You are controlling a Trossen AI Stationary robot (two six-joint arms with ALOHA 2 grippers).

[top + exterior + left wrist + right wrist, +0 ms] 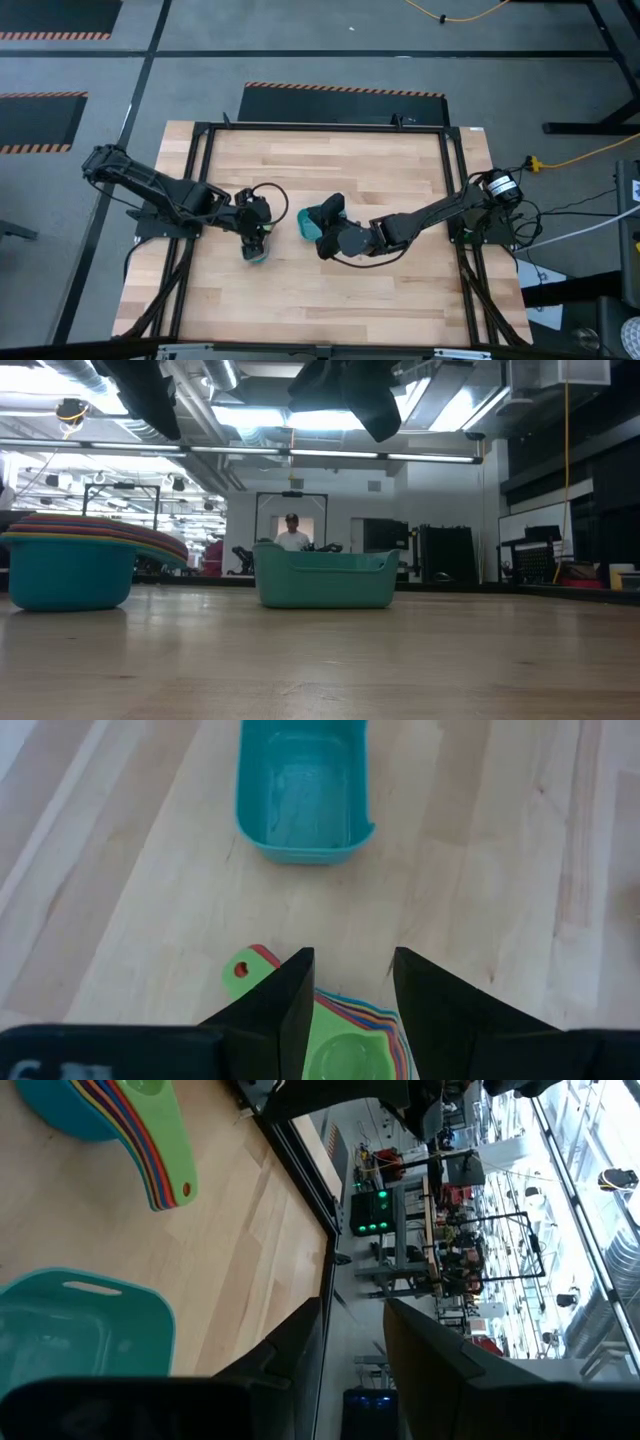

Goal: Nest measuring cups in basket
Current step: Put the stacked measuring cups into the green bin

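Table (330,170) is showing as pale wood planking, visible grain, smooth with a satin sheen that's picking up ceiling light in the low view. Basket (300,790) is looking like teal moulded plastic, smooth, semi-gloss, faint scuffing inside. Stacked measuring cups (345,1040) are reading as smooth plastic too, green one on top slightly glossy. Left gripper (350,1010) fingers (290,1010) are showing matt black, likely plastic. Table frame (205,160) is looking like dark matt metal
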